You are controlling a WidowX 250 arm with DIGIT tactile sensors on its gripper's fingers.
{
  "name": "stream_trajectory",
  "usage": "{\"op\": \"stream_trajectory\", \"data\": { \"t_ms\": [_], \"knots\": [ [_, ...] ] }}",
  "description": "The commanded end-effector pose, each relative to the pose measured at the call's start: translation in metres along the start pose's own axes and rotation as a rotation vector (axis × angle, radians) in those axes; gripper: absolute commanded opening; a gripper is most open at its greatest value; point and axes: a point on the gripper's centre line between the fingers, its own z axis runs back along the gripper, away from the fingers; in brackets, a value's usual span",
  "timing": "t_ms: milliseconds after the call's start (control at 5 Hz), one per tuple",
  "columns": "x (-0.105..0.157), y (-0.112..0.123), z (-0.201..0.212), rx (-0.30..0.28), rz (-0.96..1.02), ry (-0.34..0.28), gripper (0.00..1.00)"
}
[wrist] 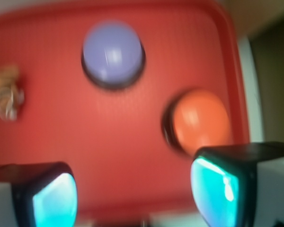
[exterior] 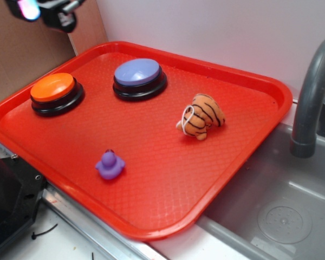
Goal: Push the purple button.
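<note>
The purple button [exterior: 138, 75] sits on the red tray [exterior: 151, 200], toward its far edge, untouched. Relative to that button, the orange button [exterior: 54, 89] lies just to the left, the striped tiger toy [exterior: 201, 116] off to the right and nearer the sink [exterior: 281, 211], and the small purple duck [exterior: 109, 164] toward the tray's near edge. The gripper [wrist: 132, 191] hangs above the tray, the purple button below and ahead of it, jaws spread wide with nothing between them.
</note>
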Motion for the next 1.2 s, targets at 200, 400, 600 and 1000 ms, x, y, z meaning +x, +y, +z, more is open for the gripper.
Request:
{"op": "stream_trajectory", "data": {
  "t_ms": [200, 400, 600, 1000],
  "knots": [
    [0.083, 0.000, -0.073, 0.049, -0.095, -0.025, 1.00],
    [0.083, -0.008, -0.081, 0.034, -0.127, -0.023, 1.00],
    [0.081, -0.012, -0.087, 0.018, -0.144, -0.011, 1.00],
    [0.086, -0.019, -0.059, 0.034, -0.174, -0.037, 1.00]
  ]
}}
